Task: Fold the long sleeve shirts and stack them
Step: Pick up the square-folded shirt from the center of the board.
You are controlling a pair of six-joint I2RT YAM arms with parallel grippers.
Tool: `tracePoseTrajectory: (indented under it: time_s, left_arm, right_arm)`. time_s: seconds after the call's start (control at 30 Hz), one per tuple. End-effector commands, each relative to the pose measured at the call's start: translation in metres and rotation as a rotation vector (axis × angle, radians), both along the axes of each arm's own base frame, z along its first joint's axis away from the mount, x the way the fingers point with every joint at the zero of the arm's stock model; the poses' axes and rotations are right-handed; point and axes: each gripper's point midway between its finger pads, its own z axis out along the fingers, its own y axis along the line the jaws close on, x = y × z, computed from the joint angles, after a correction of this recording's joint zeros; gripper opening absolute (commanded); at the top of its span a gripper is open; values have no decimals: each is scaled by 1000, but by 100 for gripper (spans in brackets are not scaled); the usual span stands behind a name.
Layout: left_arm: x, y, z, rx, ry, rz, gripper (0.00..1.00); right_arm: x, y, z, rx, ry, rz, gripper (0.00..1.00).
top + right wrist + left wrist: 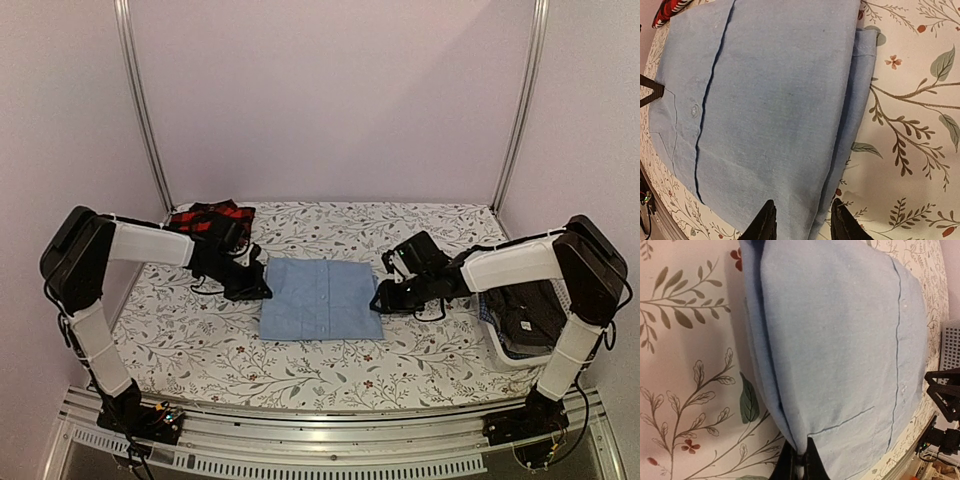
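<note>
A light blue long sleeve shirt [322, 298] lies folded into a rectangle in the middle of the table. My left gripper [262, 290] is at its left edge. In the left wrist view this gripper [802, 457] is shut on a pinch of the blue cloth [840, 340]. My right gripper [380, 300] is at the shirt's right edge. In the right wrist view it [802, 220] stands open, its two fingers low on either side of the folded edge of the shirt [770, 100]. A red-and-black plaid shirt [205, 217] lies bunched at the back left.
A white plastic basket [497, 340] at the right edge holds dark shirts [525, 315]. A floral cloth [330, 365] covers the table. The plaid shirt [670, 10] shows at the top left corner of the right wrist view, and the basket [952, 340] at the right edge of the left wrist view.
</note>
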Motion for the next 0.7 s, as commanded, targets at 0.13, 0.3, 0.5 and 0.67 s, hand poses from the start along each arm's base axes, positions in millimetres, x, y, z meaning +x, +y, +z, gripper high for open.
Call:
tracePoseTrajectory:
  time_s: [0.13, 0.3, 0.5, 0.67]
  left_arm:
    - [-8, 24, 22, 39, -17, -17, 0]
    - [-7, 36, 43, 53, -46, -41, 0]
    - [-8, 45, 61, 56, -61, -80, 0]
    - [-7, 52, 71, 57, -65, -89, 0]
  right_arm:
    - [13, 9, 36, 37, -73, -4, 34]
    - [20, 32, 43, 70, -83, 30, 20]
    - [33, 61, 32, 88, -67, 57, 13]
    - [39, 80, 8, 80, -23, 77, 10]
